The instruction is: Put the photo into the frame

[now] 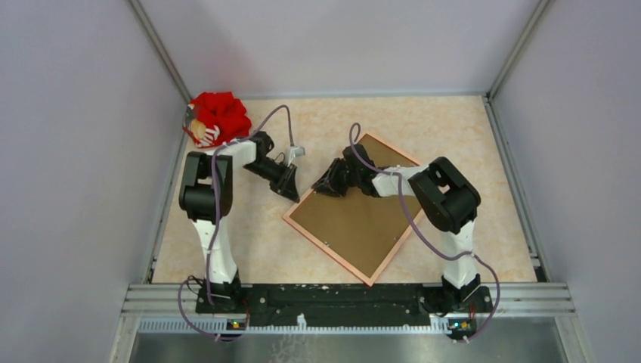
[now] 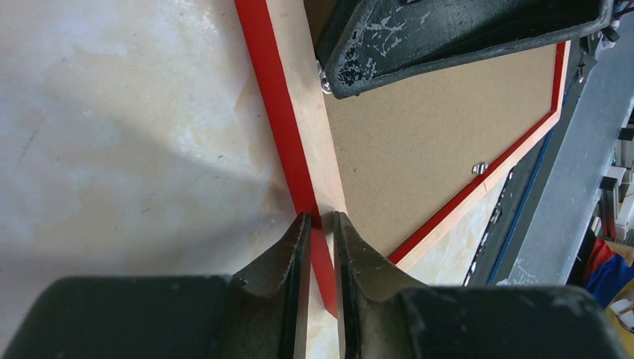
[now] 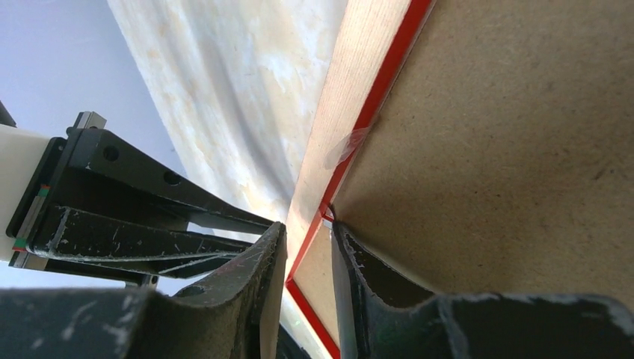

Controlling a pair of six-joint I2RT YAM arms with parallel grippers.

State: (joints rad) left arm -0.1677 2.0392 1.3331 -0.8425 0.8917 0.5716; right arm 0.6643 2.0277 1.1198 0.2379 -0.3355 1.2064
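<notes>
The frame lies diagonally on the table with its pale wood back up and a brown hardboard backing panel set in it. The photo is not in view. My left gripper sits at the frame's left corner. In the left wrist view its jaws are shut on the red rail. My right gripper is on the upper-left rail. There its jaws straddle the pale rail, one finger outside and the other at the panel's edge.
A red fabric bundle sits at the back left corner by the wall. Small metal clips hold the panel in the frame. Grey walls close the table on three sides, and a black rail runs along the near edge.
</notes>
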